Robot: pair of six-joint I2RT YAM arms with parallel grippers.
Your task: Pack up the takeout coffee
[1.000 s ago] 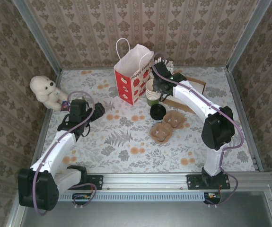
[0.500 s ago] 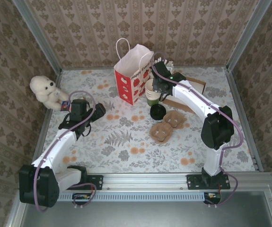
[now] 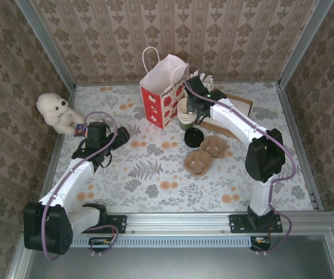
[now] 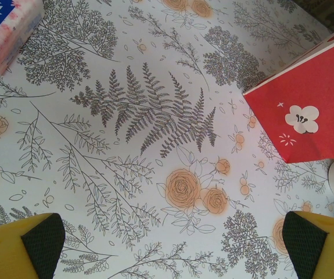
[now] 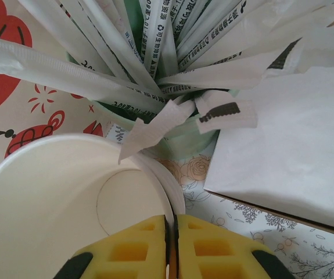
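**Item 1, right gripper** (image 5: 171, 225). Low centre of its wrist view. The yellow fingers are drawn together with only a thin seam between them. The rim of a plain cream paper cup (image 5: 62, 192) runs into that seam, so I read this as a pinch on the cup wall. An open cup offers only its lip from above, which would explain the grip.

**Item 2, stack of black cup lids** (image 3: 194, 138). Just right of centre in the overhead view. It sits just below the cream cup and next to the cardboard carriers (image 3: 204, 156). Neither gripper touches it. In my judgement the right cup is in hand for packing the coffee.

**Item 3, paper bag** (image 3: 162, 96). Red and white, upper centre overhead, upright with its mouth open. It is presumably stood that way to take a cup lowered from above.

**Item 4, pale green cup of white sticks** (image 5: 155, 70). Top of the right wrist view, just behind the cream cup and crowding the approach.

**Item 5, left gripper** (image 4: 172, 241). The pads sit in the bottom corners of its own view, spread fully, with nothing between them. It hovers over the floral table (image 4: 126, 174), apparently parked clear of the bag.

**Item 6, tissue pack** (image 4: 7, 23). Upper left of the left wrist view. Not needed.
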